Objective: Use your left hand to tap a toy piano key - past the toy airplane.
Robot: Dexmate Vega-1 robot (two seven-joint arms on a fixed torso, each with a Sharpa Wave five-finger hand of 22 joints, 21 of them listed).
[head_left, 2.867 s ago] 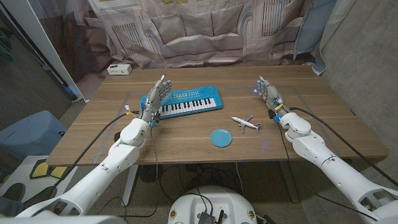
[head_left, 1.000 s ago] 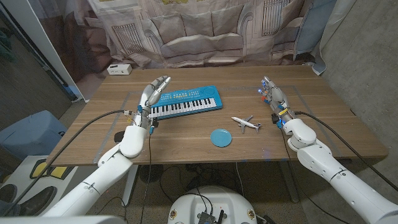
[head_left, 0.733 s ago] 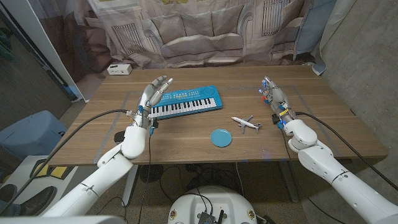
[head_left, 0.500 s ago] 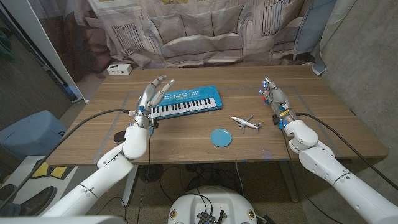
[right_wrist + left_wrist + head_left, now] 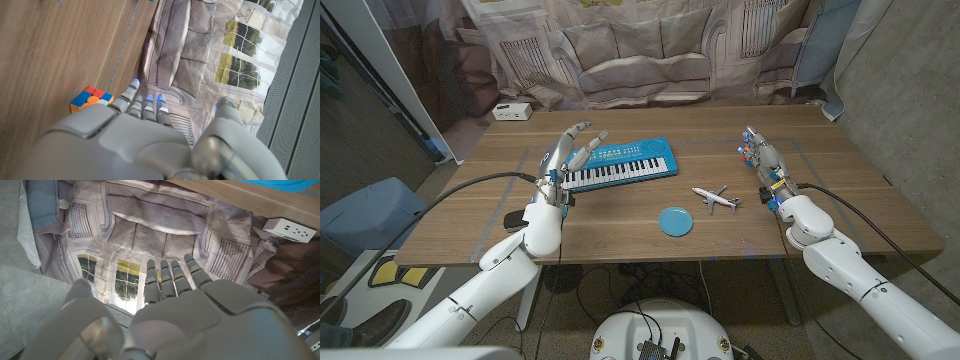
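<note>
A blue toy piano (image 5: 618, 163) with white and black keys lies on the wooden table (image 5: 620, 230) left of the middle. A small white toy airplane (image 5: 716, 197) lies right of the middle, nearer to me than the piano. My left hand (image 5: 565, 157) hovers at the piano's left end, open, its fingers spread and reaching over the blue corner. In the left wrist view that hand (image 5: 170, 310) points at the backdrop with nothing in it. My right hand (image 5: 762, 160) stands open at the right, apart from the airplane.
A blue round dish (image 5: 675, 221) lies in front of the piano, left of the airplane. A white box (image 5: 510, 111) sits at the far left corner. A small coloured cube (image 5: 90, 99) lies by my right hand. A printed backdrop (image 5: 660, 50) hangs behind the table.
My left hand has risen, drifted slightly right and turned, its fingers over the piano's left end. The right hand has barely moved.
</note>
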